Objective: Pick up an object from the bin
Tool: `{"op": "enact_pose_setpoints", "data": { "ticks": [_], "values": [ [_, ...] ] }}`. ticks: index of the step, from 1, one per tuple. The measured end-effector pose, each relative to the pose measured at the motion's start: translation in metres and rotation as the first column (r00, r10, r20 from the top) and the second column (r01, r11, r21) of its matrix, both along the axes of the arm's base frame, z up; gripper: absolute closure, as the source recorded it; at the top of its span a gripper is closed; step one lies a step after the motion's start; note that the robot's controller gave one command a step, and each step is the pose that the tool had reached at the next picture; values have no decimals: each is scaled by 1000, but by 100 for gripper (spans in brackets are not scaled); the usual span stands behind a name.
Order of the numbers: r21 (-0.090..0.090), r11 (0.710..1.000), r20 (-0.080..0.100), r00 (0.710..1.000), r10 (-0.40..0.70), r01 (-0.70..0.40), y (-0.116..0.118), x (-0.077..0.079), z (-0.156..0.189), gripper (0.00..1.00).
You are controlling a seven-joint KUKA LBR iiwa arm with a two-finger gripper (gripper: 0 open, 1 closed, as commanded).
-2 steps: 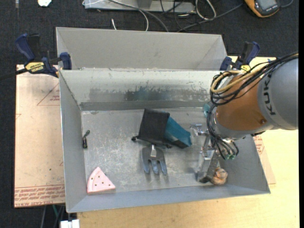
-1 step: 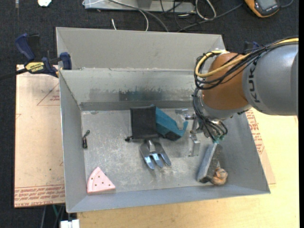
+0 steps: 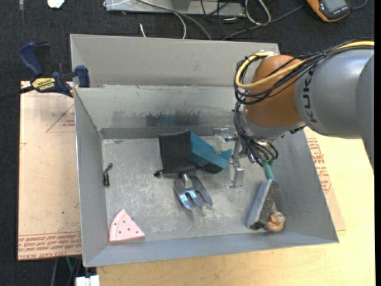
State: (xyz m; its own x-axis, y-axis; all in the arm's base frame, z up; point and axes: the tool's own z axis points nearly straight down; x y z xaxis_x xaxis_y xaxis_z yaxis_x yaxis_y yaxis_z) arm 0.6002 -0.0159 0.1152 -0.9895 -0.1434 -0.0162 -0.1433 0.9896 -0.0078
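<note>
My gripper [image 3: 237,174] hangs below the arm's orange cover in the right half of the bin, just above the floor. Just left of it lies a teal plastic piece [image 3: 208,152], resting partly on a black pouch [image 3: 177,154] near the back wall. A shiny metal fork head lies on the floor to the front left of the gripper. To the right, a grey bar [image 3: 260,204] with a teal handle end [image 3: 268,171] lies slanted, with a brown lump [image 3: 274,220] at its near end.
A pink triangular piece [image 3: 124,227] sits in the front left corner. A small black item [image 3: 107,175] lies by the left wall. The arm and its cables cover the bin's back right corner.
</note>
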Motion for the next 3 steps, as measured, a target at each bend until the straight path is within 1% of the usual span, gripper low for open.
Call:
{"op": "enact_pose_setpoints", "data": {
  "ticks": [1, 2, 3],
  "values": [
    [-5, 999, 17, 999, 44, -44, 28, 3, -23, 0],
    [-1, 999, 15, 999, 52, -52, 35, 6, -19, 0],
    [-9, 996, 33, 996, 85, -85, 51, 9, -30, 0]
  ]
}}
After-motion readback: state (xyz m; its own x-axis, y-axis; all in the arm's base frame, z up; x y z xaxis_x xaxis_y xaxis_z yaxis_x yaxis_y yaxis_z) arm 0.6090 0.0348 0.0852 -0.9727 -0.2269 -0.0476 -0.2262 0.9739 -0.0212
